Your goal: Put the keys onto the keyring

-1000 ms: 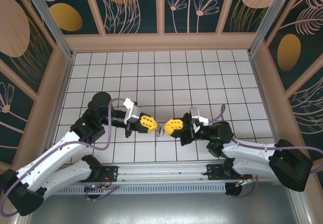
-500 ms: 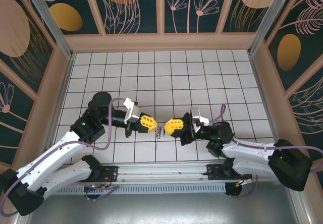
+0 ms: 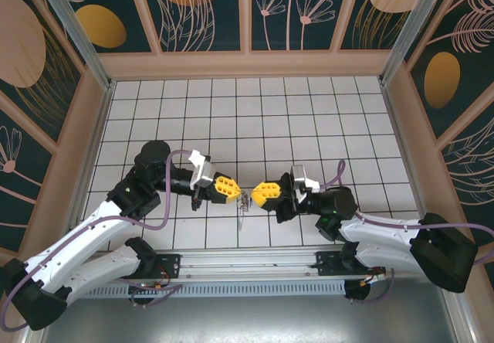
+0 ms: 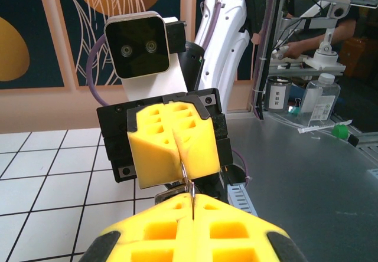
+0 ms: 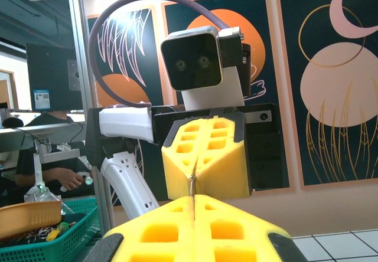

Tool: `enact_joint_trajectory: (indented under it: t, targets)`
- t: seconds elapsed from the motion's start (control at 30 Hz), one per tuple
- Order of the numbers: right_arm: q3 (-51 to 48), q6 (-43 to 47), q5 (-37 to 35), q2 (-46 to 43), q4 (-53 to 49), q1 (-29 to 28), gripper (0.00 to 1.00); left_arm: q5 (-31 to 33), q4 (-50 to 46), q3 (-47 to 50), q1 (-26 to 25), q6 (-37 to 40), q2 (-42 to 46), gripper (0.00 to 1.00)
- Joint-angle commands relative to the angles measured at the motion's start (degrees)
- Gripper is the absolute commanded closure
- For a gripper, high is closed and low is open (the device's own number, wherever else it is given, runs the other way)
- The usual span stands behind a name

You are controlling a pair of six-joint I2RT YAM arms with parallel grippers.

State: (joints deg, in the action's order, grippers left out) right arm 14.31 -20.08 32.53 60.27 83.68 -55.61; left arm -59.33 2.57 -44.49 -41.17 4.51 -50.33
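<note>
Both arms stretch high over the white tiled bench (image 3: 309, 127) and meet nose to nose near its front edge. The left fingers (image 3: 230, 191) are yellow and squeezed tight together. The right fingers (image 3: 259, 195) are yellow too, and shut just the same. Their tips almost touch. In the little gap between them are the keys (image 3: 244, 202), a tiny bit of silver metal, up off the bench. From the left wrist camera the keys (image 4: 191, 194) look like a thin silver strip. It runs from the crack of the left fingers up to the crack of the right fingers, with a tiny loop at the top. Both seem to pinch it. I cannot tell key from ring.
</note>
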Motion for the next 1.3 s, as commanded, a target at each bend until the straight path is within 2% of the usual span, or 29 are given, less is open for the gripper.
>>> enact_joint_trajectory:
  t: [0.0, 0.73, 1.27]
  targets:
    - [-0.8, -0.1, -1.3, -0.9, 3.1, -0.2, 1.00, -0.2, 0.7, -1.9, 0.3, 0.8, 0.2, 1.00]
    - [-1.4, 0.2, -1.3, -1.9, 2.4, 0.3, 1.00, -0.1, 0.8, -2.2, 0.4, 0.8, -0.3, 1.00]
    - [-0.6, -0.3, -0.3, 0.5, 4.5, 0.7, 1.00, -0.5, 0.6, -2.5, 0.3, 1.0, -0.7, 1.00]
